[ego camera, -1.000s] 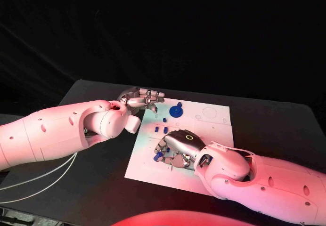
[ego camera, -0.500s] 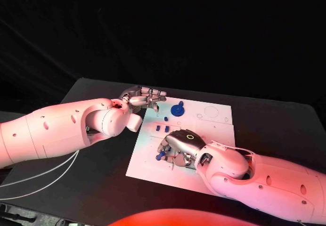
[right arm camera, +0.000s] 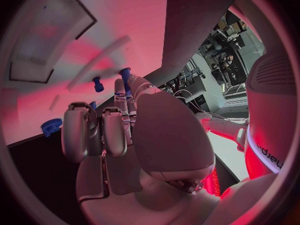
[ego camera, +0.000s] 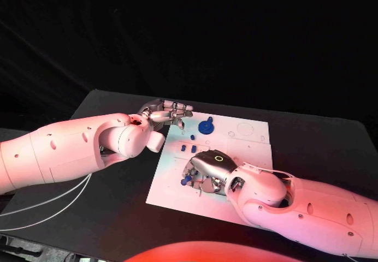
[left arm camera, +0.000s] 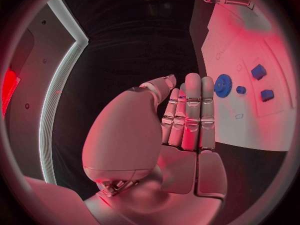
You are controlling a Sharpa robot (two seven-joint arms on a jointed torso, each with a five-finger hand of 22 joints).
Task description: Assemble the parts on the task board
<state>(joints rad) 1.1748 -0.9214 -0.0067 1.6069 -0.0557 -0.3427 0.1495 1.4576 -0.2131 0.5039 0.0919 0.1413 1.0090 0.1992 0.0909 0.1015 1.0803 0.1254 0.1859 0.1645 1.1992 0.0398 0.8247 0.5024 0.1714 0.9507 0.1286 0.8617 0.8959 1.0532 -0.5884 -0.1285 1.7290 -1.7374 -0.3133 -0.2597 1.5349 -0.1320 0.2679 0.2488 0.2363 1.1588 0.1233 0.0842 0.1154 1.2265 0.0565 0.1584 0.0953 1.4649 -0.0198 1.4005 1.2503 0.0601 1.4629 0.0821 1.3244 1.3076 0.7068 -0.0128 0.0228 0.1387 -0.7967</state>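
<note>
The white task board (ego camera: 236, 150) lies in the middle of the black table. On it stand a blue gear (ego camera: 205, 129) and several small blue pieces (ego camera: 187, 148). My right hand (ego camera: 207, 172) is low over the board's near left part. Its fingertips pinch a small blue peg (right arm camera: 125, 75), with another blue peg (right arm camera: 98, 83) standing close by on the board. My left hand (ego camera: 166, 114) hovers at the board's far left corner, fingers straight and side by side, holding nothing. From the left wrist, the gear (left arm camera: 222, 85) and blue blocks (left arm camera: 258, 71) lie beyond its fingertips (left arm camera: 192, 82).
Bare black table (ego camera: 102, 191) surrounds the board. Empty round recesses (ego camera: 246, 129) mark the board's far right part. White cables (ego camera: 47, 210) trail below my left arm at the table's near left.
</note>
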